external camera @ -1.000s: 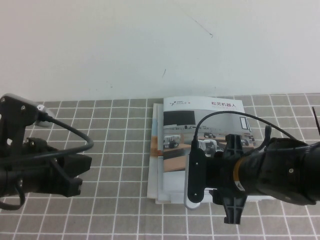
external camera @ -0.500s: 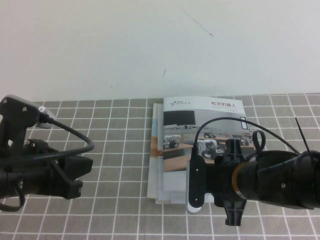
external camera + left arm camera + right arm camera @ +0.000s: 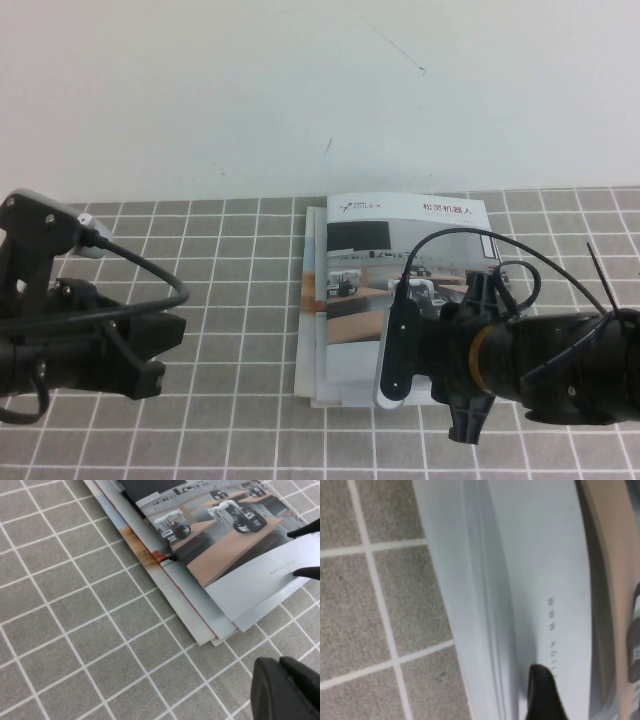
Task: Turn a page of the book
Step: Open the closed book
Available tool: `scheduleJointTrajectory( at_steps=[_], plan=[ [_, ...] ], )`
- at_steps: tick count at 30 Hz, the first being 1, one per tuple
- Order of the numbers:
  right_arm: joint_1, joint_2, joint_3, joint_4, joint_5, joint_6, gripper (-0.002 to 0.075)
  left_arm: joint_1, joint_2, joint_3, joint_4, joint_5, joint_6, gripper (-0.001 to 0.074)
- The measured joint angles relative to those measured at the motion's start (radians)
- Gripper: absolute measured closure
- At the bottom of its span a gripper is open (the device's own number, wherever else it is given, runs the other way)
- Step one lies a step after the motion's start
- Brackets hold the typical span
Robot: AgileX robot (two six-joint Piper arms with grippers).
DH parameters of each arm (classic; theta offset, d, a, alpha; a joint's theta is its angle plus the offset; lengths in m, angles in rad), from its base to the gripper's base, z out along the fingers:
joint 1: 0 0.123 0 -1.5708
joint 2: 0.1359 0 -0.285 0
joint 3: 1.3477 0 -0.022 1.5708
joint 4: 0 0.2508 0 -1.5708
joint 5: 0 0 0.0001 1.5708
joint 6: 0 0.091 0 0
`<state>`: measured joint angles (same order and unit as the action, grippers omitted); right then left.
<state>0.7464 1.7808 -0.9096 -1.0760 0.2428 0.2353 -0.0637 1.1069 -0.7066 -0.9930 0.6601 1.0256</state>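
The book (image 3: 400, 250) lies shut on the checked cloth with its robot-desk cover page (image 3: 225, 535) facing up. My right gripper (image 3: 306, 551) is open. Its two black fingertips (image 3: 302, 530) hover over the cover's white near border, close to its middle. In the right wrist view one finger (image 3: 542, 692) sits just above that border (image 3: 540, 555), beside the printed web address. In the high view the right arm (image 3: 530, 375) covers the book's near right part. My left gripper (image 3: 150, 360) is parked left of the book, shut and empty (image 3: 285, 690).
Other thin booklets (image 3: 150, 555), one with an orange-and-blue cover, lie stacked under the book and stick out on its left side (image 3: 308, 300). The grey checked cloth (image 3: 230, 300) covers the table. A white wall (image 3: 300, 100) stands behind.
My right arm has rolled and shifted slightly over the book's near edge, and its cables have swung. The book and the left arm have not moved.
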Motion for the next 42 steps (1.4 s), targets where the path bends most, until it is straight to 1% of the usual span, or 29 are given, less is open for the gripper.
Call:
scheduleJointTrajectory(
  at_steps=[6,14,19,22,25,33,36,42],
  plan=[
    [0.0,0.001,0.042,0.0,0.002,0.041,0.0341,0.0,0.0,0.0,0.0,0.0,0.006,0.0738],
    [0.008,0.001,0.051,-0.002,-0.011,0.05,0.0341,0.0,0.0,0.0,-0.01,0.0,0.006,0.0738],
    [0.008,0.002,0.051,-0.041,-0.02,0.054,0.0345,0.0,0.0,0.0,-0.01,0.0,0.006,0.0738],
    [0.008,0.006,0.051,-0.09,-0.011,0.074,0.0365,0.0,0.0,0.0,-0.01,0.0,0.006,0.0738],
    [0.008,0.011,0.051,-0.159,0.024,0.137,0.0375,0.0,0.0,0.0,-0.01,0.0,0.006,0.0738],
    [0.009,0.011,0.051,-0.4,0.105,0.383,0.038,0.0,0.0,0.0,-0.012,0.0,0.008,0.0738],
    [0.009,0.011,0.051,-0.474,0.124,0.447,0.038,0.0,0.0,0.0,-0.016,0.0,0.009,0.0738],
    [0.02,0.011,0.053,-0.576,0.146,0.51,0.038,0.0,0.0,0.0,-0.018,0.0,0.011,0.0738]
  ],
)
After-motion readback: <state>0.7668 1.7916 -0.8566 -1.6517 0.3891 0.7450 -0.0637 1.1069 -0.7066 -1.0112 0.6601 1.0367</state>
